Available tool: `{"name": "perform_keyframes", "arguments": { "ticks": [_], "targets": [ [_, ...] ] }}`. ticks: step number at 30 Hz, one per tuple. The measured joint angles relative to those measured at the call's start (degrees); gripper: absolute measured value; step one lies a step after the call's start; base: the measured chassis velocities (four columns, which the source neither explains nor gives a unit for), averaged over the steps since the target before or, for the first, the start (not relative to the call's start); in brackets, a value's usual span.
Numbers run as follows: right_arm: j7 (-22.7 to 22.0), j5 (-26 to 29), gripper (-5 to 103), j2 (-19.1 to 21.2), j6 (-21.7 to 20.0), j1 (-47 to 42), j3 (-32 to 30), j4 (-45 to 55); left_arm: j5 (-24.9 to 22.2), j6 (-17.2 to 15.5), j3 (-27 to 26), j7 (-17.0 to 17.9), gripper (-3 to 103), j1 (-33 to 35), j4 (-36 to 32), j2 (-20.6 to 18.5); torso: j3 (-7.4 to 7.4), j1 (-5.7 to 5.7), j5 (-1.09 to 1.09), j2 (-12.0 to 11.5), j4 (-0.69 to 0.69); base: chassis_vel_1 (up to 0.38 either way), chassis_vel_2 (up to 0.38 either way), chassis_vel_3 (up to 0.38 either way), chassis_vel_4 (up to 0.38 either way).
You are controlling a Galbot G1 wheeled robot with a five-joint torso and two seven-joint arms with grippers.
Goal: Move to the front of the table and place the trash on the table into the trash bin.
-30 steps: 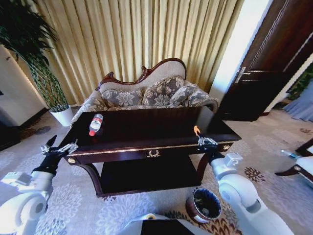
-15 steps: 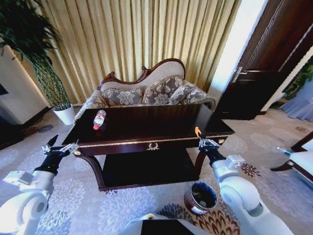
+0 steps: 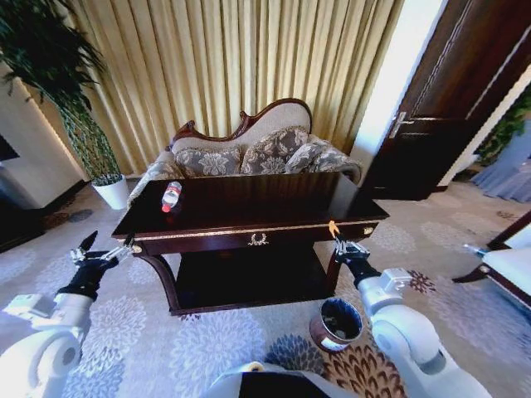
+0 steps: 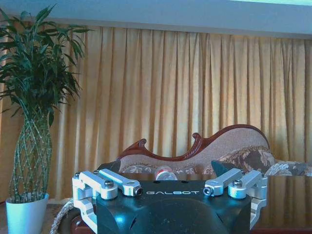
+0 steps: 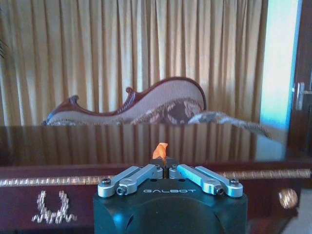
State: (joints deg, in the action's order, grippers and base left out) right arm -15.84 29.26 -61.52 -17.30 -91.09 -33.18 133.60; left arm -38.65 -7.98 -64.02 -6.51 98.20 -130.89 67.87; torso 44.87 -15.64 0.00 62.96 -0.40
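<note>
The dark glossy table [image 3: 265,203] stands ahead of me, with the clear red-capped bottle [image 3: 171,196] lying near its left end. My right gripper [image 3: 336,238] is at the table's front right corner, shut on a tiny orange scrap [image 3: 333,225]. In the right wrist view the scrap [image 5: 160,150] sticks up from the shut gripper [image 5: 164,169], with the table front [image 5: 146,187] behind it. The trash bin [image 3: 318,334] stands on the carpet just below and in front of that arm. My left gripper [image 3: 104,249] hangs open off the table's left end; in the left wrist view this gripper [image 4: 170,187] holds nothing.
A patterned sofa [image 3: 249,153] sits behind the table against gold curtains. A potted plant [image 3: 106,192] stands at the back left and a dark door [image 3: 440,116] at the right. Patterned carpet [image 3: 207,340] lies open in front of the table.
The whole picture has shifted and the table looks smaller and farther, so the camera has backed away. My right gripper keeps hold of the orange scrap. The bin shows more fully.
</note>
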Motion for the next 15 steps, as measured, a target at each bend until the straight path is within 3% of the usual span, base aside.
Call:
{"name": "perform_keyframes", "arguments": {
  "ticks": [6, 10, 15],
  "targets": [
    [0.22, -3.39, 1, -1.73, -0.09, 0.48, 1.95, -7.85, 0.08, -0.2, -0.35, 0.03, 100, -0.02, 0.0, 0.08, 0.0, 0.0, 0.0, 0.0, 0.0, 0.017, -0.013, -0.019, 0.019],
    [0.64, -8.49, 1, -3.5, 0.28, 2.77, 3.69, -18.79, -0.41, -0.25, -0.96, 0.04, 100, -0.18, 0.14, -0.17, 0.02, -0.02, 0.02, -0.02, -0.01, 0.0, 0.0, 0.0, 0.0],
    [-0.81, -10.99, 1, -4.69, 0.39, 7.01, 5.99, -30.06, -0.8, -0.15, -1.53, 0.05, 100, -0.02, 0.62, -0.27, 0.02, -0.02, 0.0, -0.01, 0.0, 0.0, 0.0, 0.0, 0.0]
  ]
}}
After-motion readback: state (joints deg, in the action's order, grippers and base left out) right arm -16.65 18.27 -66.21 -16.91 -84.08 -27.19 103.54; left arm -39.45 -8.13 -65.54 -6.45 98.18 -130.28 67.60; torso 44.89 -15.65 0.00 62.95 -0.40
